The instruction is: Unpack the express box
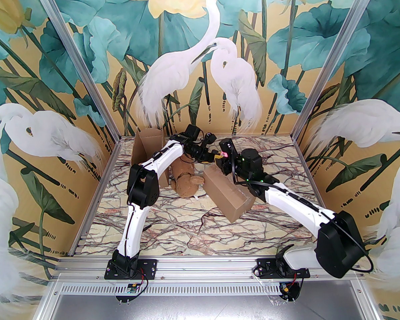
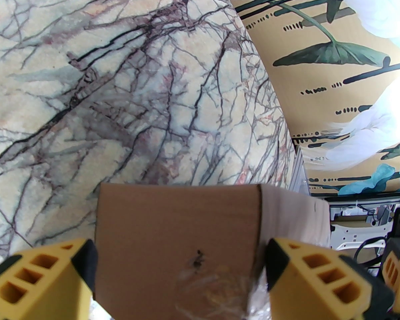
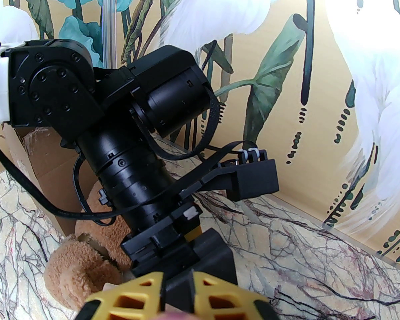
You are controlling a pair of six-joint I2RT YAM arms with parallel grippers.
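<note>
The express box (image 1: pixel 228 193) is a long brown carton with clear tape, lying at an angle in the middle of the marble table. My left gripper (image 1: pixel 208 158) is at its far end. In the left wrist view its jaws (image 2: pixel 178 272) stand wide on either side of that box end (image 2: pixel 176 232), with each yellow finger (image 2: pixel 40 278) close against a side. My right gripper (image 1: pixel 220 157) hovers just above the same end. In the right wrist view its fingers (image 3: pixel 176 298) are nearly together on a small pink thing (image 1: pixel 223 153).
An opened cardboard carton (image 1: pixel 148 152) stands at the back left. A brown plush bear (image 1: pixel 186 180) lies between it and the long box. The left arm's wrist (image 3: pixel 136 138) sits right in front of the right gripper. Patterned walls close in three sides.
</note>
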